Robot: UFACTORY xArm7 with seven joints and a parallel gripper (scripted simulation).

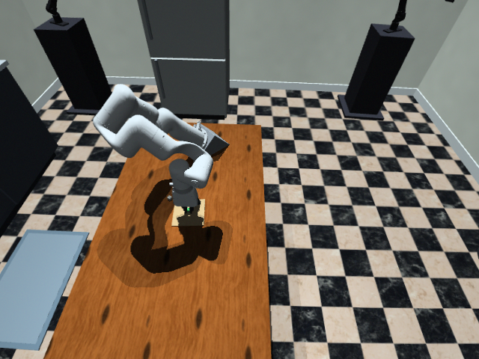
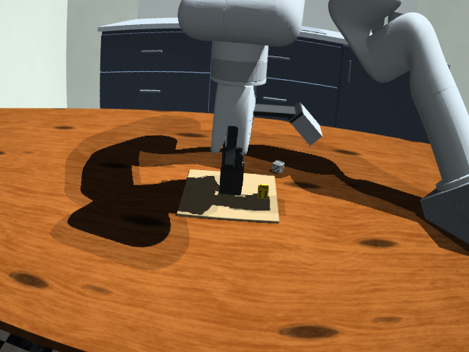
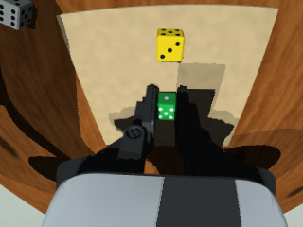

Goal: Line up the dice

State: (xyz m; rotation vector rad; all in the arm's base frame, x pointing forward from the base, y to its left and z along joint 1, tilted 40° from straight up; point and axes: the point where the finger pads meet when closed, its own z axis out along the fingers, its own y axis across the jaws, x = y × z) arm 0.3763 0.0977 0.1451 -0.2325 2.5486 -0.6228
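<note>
Wooden counter (image 2: 227,273), beige mat (image 2: 231,214) at its middle. Gripper (image 3: 166,113): fingers clamped on green die (image 3: 167,106), low over the mat. Yellow die (image 3: 169,44): on the mat, straight ahead of the fingers. White die (image 3: 17,10): off the mat, on bare wood, ahead-left.

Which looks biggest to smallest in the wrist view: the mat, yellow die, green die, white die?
1. Mat
2-3. Yellow die and white die: alike
4. Green die, partly hidden by the gripper fingers, so unsure
</note>
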